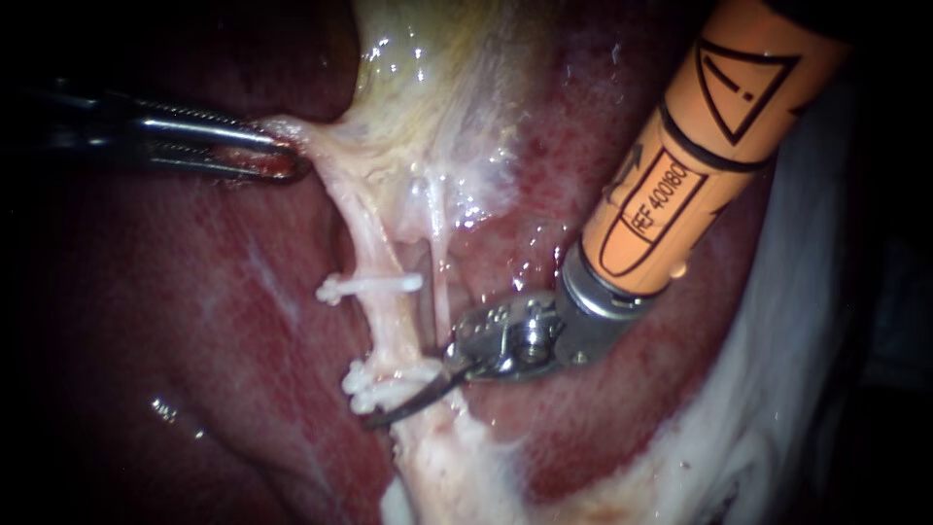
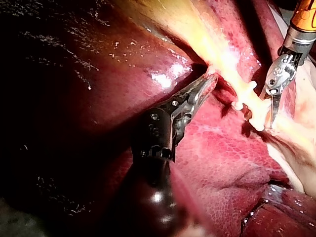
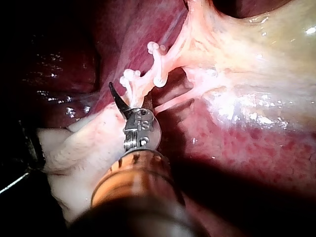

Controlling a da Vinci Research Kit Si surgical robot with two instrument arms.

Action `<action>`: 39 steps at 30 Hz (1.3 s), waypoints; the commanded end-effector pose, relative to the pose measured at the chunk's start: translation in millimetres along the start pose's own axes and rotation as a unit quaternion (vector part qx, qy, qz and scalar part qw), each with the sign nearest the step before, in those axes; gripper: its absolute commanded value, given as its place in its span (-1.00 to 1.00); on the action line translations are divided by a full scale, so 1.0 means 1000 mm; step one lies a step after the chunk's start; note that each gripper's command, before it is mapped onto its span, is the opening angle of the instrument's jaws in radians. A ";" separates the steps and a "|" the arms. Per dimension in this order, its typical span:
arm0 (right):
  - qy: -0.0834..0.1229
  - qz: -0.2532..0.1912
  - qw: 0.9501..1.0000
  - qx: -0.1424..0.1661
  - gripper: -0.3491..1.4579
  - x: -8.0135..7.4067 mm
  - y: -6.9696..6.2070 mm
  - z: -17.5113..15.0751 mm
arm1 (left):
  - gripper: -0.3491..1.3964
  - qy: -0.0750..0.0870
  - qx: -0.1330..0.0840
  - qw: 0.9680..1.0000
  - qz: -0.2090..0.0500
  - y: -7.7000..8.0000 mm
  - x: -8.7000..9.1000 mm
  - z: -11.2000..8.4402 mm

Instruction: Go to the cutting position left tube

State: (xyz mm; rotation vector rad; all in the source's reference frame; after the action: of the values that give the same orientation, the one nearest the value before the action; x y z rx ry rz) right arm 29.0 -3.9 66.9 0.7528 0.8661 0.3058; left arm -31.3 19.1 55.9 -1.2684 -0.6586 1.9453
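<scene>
Progress: approach nearly done | right instrument (image 1: 381, 416) blades open, lying across left tube (image 1: 391, 326) at its lower clips (image 1: 384, 387) | we judge a shift toward upper clip (image 1: 369, 287) remains | left instrument (image 1: 280, 160) clamps gallbladder (image 1: 428, 117) edge above tube

Our endoscope view is bright in the middle and falls to black at the corners. Glare spots glitter on the wet, pale yellowish gallbladder (image 1: 418, 68) and the glossy dark-red liver (image 1: 165, 408). In our left wrist view half the liver lies in deep shadow; in our right wrist view the orange-sleeved right instrument (image 3: 118, 98) sits dim against brightly lit tissue ahead of it
</scene>
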 end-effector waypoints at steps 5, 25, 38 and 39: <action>0.001 0.000 1.000 -0.001 0.40 0.0000 -0.0001 -0.0005 | -1.00 0.000 -0.001 1.000 0.000 0.0000 0.0001 -0.0004; 0.036 0.005 0.999 0.007 0.47 0.0013 0.0000 -0.0046 | -1.00 -0.001 -0.005 1.000 -0.003 0.0003 0.0008 -0.0020; 0.082 0.005 0.996 0.035 0.49 0.0030 0.0008 -0.0050 | -1.00 -0.001 -0.004 1.000 -0.003 0.0005 0.0007 -0.0019; 0.083 0.004 0.996 0.039 0.49 0.0030 0.0008 -0.0049 | -1.00 -0.001 -0.004 1.000 -0.003 0.0004 0.0007 -0.0019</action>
State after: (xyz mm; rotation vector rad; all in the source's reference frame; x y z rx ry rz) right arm 27.2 0.8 63.7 0.8248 1.0507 0.3475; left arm -29.9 19.5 54.3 -1.2680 -0.6714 1.9409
